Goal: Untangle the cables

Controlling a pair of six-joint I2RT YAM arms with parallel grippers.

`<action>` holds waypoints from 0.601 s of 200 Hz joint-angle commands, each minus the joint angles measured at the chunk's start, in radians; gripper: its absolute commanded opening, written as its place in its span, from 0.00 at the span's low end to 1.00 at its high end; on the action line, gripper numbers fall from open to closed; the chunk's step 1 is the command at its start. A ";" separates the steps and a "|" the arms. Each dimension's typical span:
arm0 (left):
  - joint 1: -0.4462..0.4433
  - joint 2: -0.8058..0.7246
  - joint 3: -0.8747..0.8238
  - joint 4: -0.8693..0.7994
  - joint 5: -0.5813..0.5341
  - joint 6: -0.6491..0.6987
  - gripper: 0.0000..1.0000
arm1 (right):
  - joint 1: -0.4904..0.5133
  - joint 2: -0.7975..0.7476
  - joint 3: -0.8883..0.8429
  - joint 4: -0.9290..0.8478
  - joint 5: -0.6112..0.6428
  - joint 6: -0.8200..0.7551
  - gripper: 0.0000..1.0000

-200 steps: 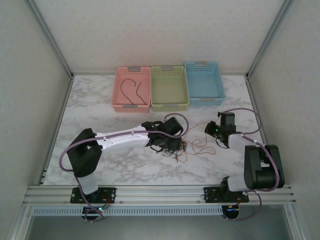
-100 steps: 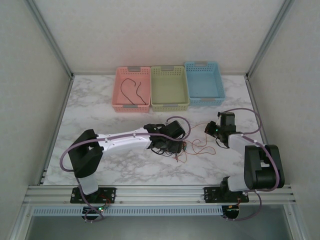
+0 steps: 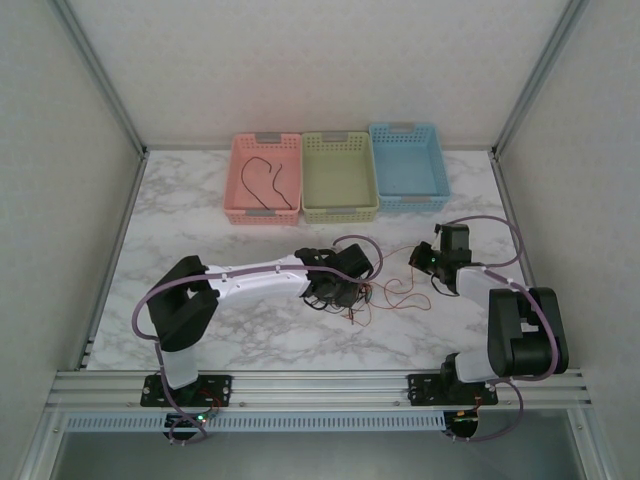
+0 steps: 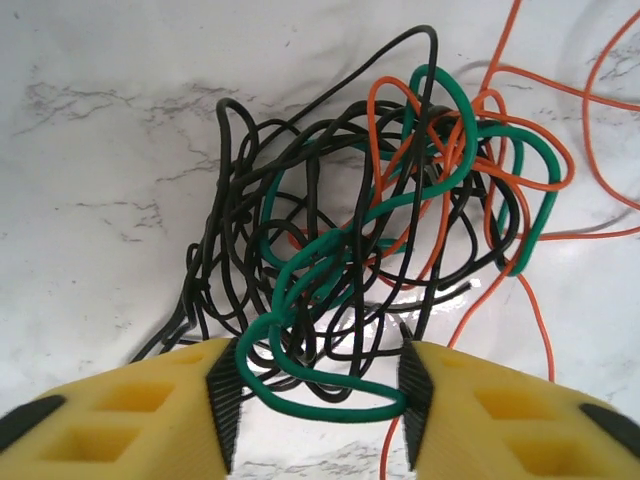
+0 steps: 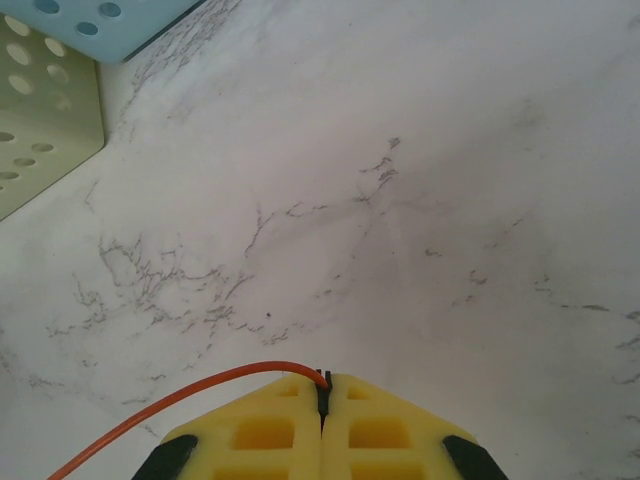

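Lying knotted on the table between the arms, the cables are mostly tangled. Two black cables sit in the pink basket. Left gripper is spread around a green loop; right gripper is clenched on an orange strand.

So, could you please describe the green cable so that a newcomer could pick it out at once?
On the marble table, in front of the pale green basket, a tangle of thin cables lies under the left gripper. The green cable loops between its open jaws; it is the only green strand among the black cables and the orange cable.
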 commanded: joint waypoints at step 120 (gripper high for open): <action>0.018 -0.145 -0.078 -0.043 -0.125 0.004 0.00 | 0.008 0.007 0.026 -0.008 -0.004 -0.012 0.00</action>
